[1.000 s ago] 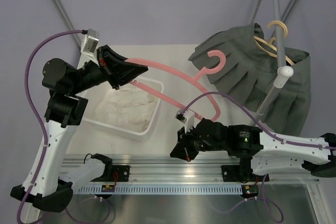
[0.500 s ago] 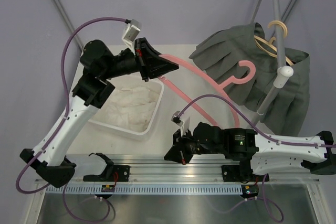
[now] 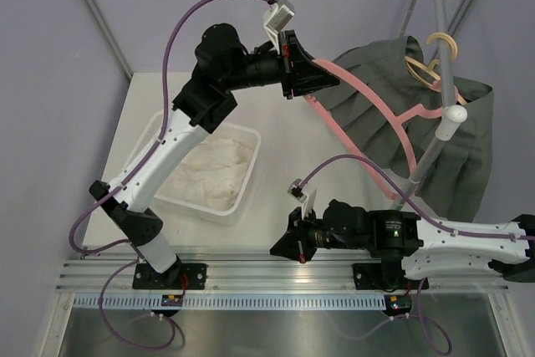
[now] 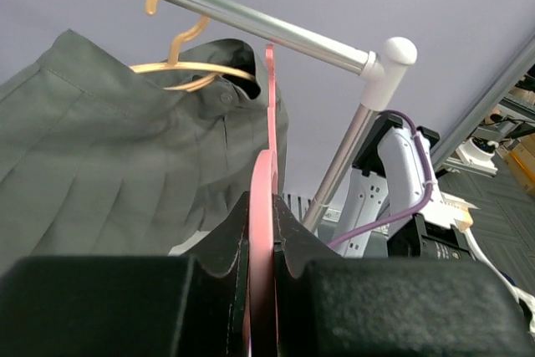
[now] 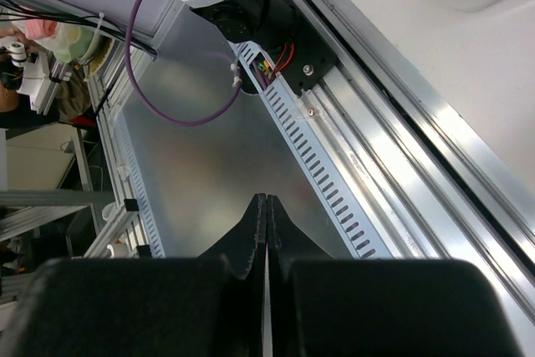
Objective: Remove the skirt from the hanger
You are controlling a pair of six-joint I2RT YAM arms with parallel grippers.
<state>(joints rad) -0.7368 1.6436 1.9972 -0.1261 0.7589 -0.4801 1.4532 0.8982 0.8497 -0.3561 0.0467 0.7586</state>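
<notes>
Mostly edge-on, the pink plastic hanger (image 4: pixel 269 114) shows only as a thin strip pinched between the narrowly closed fingers of the left gripper (image 4: pixel 262 211), and its hook is hard to make out. Just beyond it, the grey pleated skirt (image 4: pixel 100 156) hangs on a beige hanger (image 4: pixel 171 6) from the metal rail (image 4: pixel 276 27). The skirt's waist leaves that hanger's arms in view. The right gripper (image 5: pixel 266 206), pressed shut and empty, sits low over the aluminium base track (image 5: pixel 401 165).

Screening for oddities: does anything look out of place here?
Yes. The left claw grips a bare pink hanger up by the rail, while the skirt hangs on a wooden hanger there. The right claw is shut on nothing, low over the base rails.
</notes>
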